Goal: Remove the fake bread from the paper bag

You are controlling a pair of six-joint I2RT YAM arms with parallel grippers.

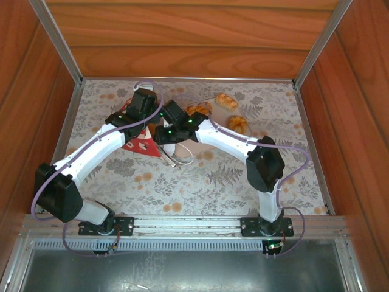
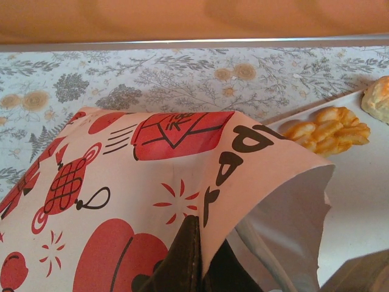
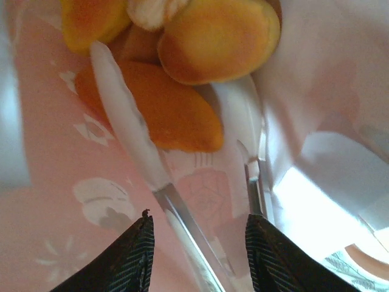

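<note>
The left pincer (image 2: 197,255) is closed tight on the rim of the paper bag (image 2: 121,182), its dark fingers nipping the edge at the bottom centre of the left wrist view. The bag is held up by its rim over the floral surface (image 2: 152,79), with its red printed side up and its mouth gaping toward the lower right of that frame.

Just beyond the mouth sits the pale tray (image 2: 358,182). A braided loaf (image 2: 328,129) rests on it at the right of the frame, with another piece (image 2: 378,97) cut off by the right edge. From above, a croissant (image 1: 226,100) and a round bun (image 1: 237,123) also lie on the tray, right of centre in the upper half of the picture.

The right pincer (image 3: 200,249) is inside the bag with its dark fingers partway apart. More fake bread (image 3: 222,36) is heaped at the top of the right wrist view: a plump golden bun, a second piece in the upper left corner, and a long orange roll (image 3: 164,112) below them. Two pale, narrow strips reach up from the fingers on either side of that roll. I cannot tell whether the roll is actually gripped.
</note>
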